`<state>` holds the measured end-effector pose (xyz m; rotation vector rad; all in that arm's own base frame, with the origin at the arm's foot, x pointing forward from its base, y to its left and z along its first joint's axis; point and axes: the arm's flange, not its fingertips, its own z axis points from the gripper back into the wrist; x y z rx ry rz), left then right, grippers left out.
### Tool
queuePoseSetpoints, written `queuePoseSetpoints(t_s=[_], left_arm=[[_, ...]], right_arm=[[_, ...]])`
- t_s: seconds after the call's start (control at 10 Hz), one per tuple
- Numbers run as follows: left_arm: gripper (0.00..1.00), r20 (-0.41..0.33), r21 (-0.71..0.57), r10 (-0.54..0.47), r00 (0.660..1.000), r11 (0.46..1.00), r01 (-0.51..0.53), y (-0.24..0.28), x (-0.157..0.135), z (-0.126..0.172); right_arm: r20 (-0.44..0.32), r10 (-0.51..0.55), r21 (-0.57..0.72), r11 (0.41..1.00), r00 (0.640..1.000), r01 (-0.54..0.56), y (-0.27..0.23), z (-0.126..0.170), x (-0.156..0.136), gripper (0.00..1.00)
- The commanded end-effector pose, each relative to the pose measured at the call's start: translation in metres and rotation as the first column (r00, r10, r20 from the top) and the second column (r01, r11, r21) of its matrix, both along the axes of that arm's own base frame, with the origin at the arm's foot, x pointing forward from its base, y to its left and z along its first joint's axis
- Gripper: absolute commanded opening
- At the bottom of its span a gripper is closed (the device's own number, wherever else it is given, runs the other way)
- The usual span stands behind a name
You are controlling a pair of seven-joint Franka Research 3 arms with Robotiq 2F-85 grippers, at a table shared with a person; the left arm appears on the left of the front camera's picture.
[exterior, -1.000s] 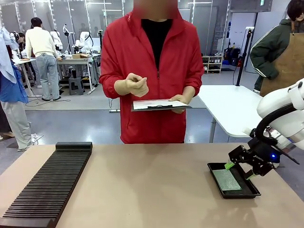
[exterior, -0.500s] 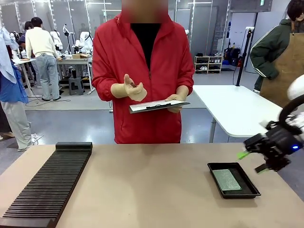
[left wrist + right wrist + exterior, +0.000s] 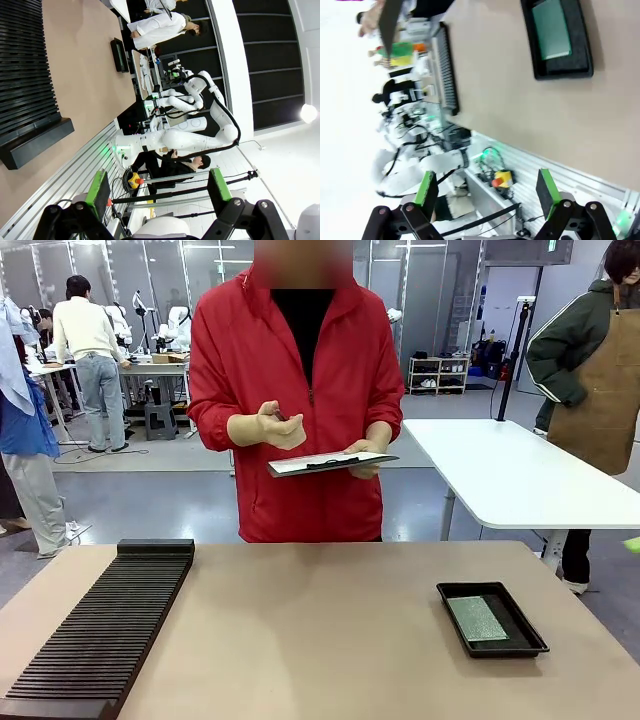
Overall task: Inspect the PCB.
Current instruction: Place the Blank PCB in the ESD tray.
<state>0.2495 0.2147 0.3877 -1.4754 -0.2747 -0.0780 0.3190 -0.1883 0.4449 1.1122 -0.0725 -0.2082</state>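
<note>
The green PCB (image 3: 476, 618) lies flat in a shallow black tray (image 3: 493, 649) at the right of the table. The right wrist view looks down on the same PCB (image 3: 551, 29) in its tray (image 3: 562, 70) from well above and off the table's edge. My right gripper (image 3: 487, 190) stands open with nothing between its green pads. A green fingertip (image 3: 633, 544) just shows at the front view's right edge. My left gripper (image 3: 159, 186) is open too, off the table's near edge, with nothing in it.
A person in a red jacket stands at the far side holding a clipboard (image 3: 330, 462) with one hand, the other hand raised above it. A long black slotted rack (image 3: 100, 630) lies along the table's left side. A white table (image 3: 520, 475) stands behind at the right.
My right arm has pulled up and away to the right from the tray, leaving the front view. The PCB stays in the tray. The person has shifted slightly left.
</note>
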Motion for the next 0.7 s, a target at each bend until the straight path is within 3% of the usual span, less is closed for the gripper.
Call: queuePoseSetpoints(t_s=[0.0, 0.3, 0.6], left_arm=[[1.00, 0.000, 0.010, -0.005, 1.000, 1.000, 0.005, -0.001, -0.003, 0.003], [1.00, 0.000, 0.010, -0.005, 1.000, 1.000, 0.005, -0.001, -0.003, 0.003], [1.00, 0.000, 0.010, -0.005, 1.000, 1.000, 0.005, -0.001, -0.003, 0.003]], right_arm=[[0.044, 0.008, 0.140, 0.990, 0.999, -0.014, -0.030, -0.002, -0.015, 1.00], [0.040, 0.024, 0.234, 0.972, 0.999, -0.033, -0.055, -0.030, -0.048, 1.00], [0.035, 0.000, 0.316, 0.949, 0.999, -0.011, -0.062, -0.043, -0.043, 1.00]])
